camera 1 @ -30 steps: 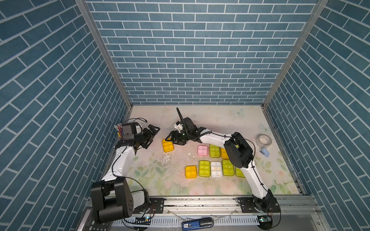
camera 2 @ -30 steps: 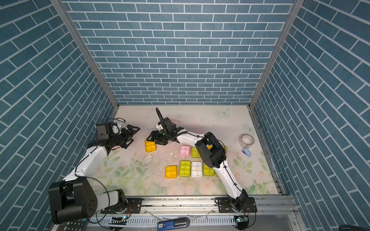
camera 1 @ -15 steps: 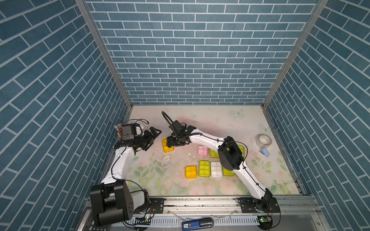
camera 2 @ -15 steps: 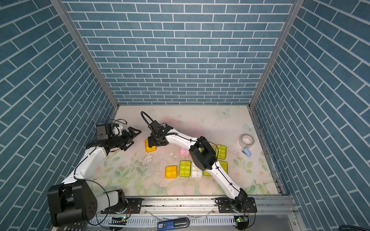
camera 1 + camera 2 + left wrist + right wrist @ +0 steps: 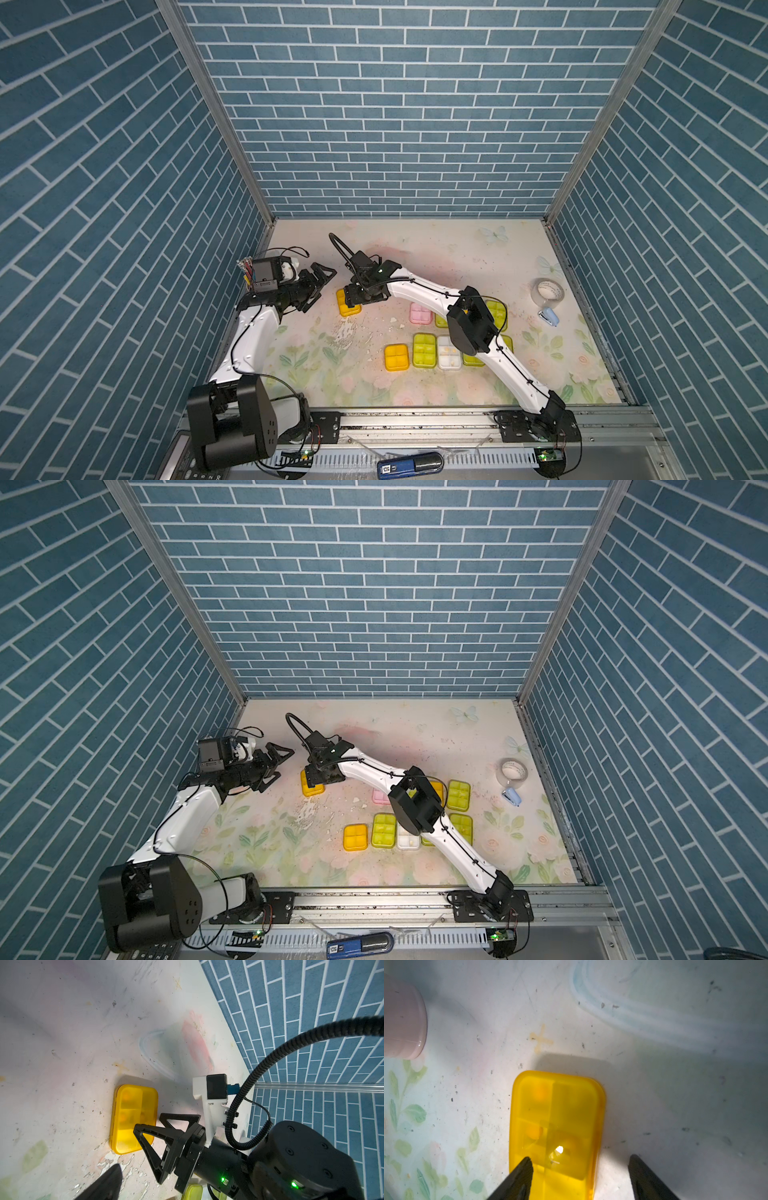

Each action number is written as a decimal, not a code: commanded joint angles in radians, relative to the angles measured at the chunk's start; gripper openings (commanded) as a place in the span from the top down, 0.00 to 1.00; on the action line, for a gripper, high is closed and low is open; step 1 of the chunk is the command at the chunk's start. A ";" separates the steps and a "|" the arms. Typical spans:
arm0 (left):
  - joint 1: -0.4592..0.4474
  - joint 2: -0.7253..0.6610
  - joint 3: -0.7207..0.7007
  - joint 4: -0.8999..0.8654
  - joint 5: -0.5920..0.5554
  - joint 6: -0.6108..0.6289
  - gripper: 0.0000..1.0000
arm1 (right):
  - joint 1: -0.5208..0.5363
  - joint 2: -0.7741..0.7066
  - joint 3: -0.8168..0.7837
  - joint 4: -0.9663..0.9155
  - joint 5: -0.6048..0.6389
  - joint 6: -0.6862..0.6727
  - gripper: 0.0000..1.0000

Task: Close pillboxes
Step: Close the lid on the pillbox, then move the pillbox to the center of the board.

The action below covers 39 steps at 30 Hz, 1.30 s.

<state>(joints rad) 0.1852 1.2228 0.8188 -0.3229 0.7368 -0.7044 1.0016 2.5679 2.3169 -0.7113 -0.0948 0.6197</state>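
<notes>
I work on a pale, flower-printed mat (image 5: 316,365), scuffed, speckled and flaking white near its middle, boxed in by blue brick-patterned walls (image 5: 395,124). My right claw (image 5: 581,1159) stands open and empty over one end of the orange pillbox (image 5: 556,1109), which lies lid-down-shut on the mat's left half, apart from the other pillboxes (image 5: 424,351) clustered centre-right. My right arm's elbow (image 5: 471,328) covers part of that cluster, a pink rounded thing (image 5: 402,1018) is cut off at my right wrist view's edge, and my left claw (image 5: 322,276) is open.
</notes>
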 commanded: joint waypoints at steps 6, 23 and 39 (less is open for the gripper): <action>0.010 -0.018 -0.017 0.016 0.021 -0.004 0.00 | 0.016 0.058 0.020 -0.133 0.099 -0.049 0.27; 0.013 -0.020 -0.022 0.024 0.024 -0.011 0.00 | 0.045 0.107 0.145 -0.207 0.123 -0.077 0.20; 0.065 -0.034 -0.051 0.067 0.029 -0.052 0.01 | 0.093 0.167 0.242 -0.173 0.213 -0.166 0.08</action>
<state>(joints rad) 0.2432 1.1908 0.7837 -0.2771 0.7536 -0.7521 1.0870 2.6877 2.5340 -0.8383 0.0635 0.4957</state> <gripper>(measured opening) 0.995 0.913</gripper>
